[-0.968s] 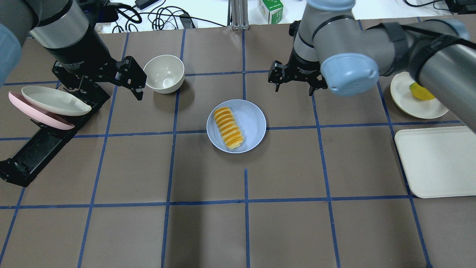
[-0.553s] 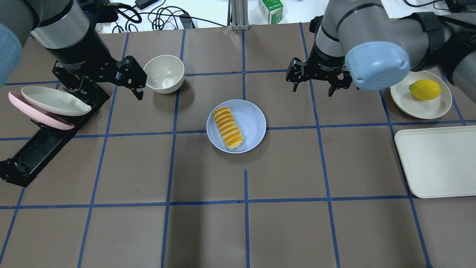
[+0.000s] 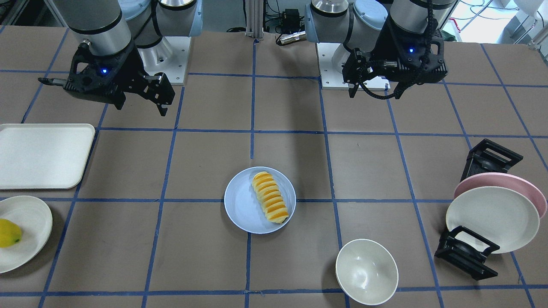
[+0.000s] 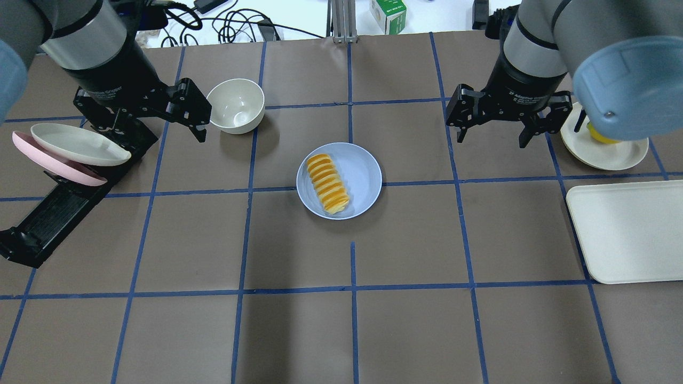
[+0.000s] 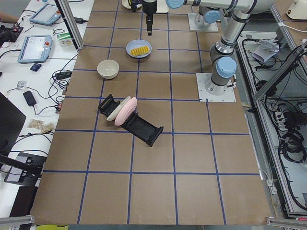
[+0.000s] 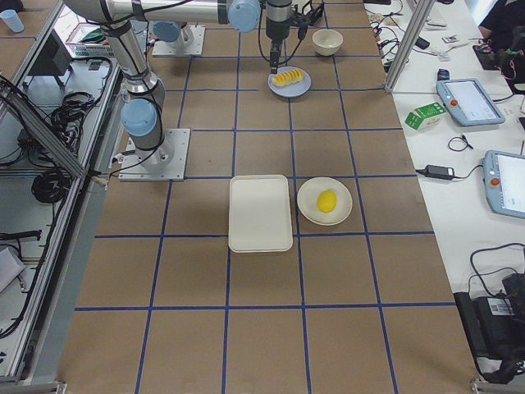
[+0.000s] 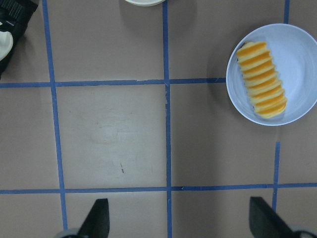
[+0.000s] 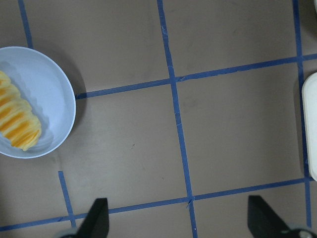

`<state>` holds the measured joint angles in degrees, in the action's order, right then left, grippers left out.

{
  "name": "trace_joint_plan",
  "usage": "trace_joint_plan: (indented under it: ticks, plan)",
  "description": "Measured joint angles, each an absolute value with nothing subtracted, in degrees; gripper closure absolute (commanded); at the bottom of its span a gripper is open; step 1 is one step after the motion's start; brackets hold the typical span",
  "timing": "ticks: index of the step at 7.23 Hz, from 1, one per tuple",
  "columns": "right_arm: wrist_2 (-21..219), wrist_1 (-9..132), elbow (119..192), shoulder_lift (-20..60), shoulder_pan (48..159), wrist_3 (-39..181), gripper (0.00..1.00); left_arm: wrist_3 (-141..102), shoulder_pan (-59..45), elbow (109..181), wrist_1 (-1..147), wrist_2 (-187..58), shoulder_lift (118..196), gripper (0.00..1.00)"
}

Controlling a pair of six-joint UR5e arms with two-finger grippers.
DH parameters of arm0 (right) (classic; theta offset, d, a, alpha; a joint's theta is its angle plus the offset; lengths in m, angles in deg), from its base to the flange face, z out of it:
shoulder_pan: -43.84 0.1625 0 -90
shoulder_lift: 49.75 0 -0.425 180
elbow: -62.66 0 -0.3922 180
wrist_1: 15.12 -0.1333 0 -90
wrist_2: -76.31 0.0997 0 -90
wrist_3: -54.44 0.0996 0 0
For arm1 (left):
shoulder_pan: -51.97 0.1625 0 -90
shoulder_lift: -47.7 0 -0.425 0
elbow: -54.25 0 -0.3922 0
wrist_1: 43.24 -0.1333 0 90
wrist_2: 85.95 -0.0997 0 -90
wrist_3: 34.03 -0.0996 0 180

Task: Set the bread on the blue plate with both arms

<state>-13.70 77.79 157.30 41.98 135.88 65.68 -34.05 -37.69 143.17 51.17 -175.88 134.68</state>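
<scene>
Now bread (image 4: 327,184) lies on blue plate (image 4: 364,169), bowl (image 4: 235,105) near; left end effector (image 7: 181,219), right end effector (image 4: 492,140) spread, empty.

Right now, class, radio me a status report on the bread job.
Left gripper open, empty. Right gripper open, empty. Bread lying on blue plate, neither gripper near it. White bowl on table.

The left gripper (image 3: 373,94) hangs in the air and points down. Its fingers are wide apart and hold nothing. The right gripper (image 4: 492,140) hangs the same way, empty too.
</scene>
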Motion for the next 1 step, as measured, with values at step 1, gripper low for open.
trace_joint_plan:
  ticks: [1]
  plan:
    - [-13.7,77.2,157.1,42.1,135.0,65.6,0.00,-33.3,-37.7,143.2,51.2,-176.0,134.8,0.00]
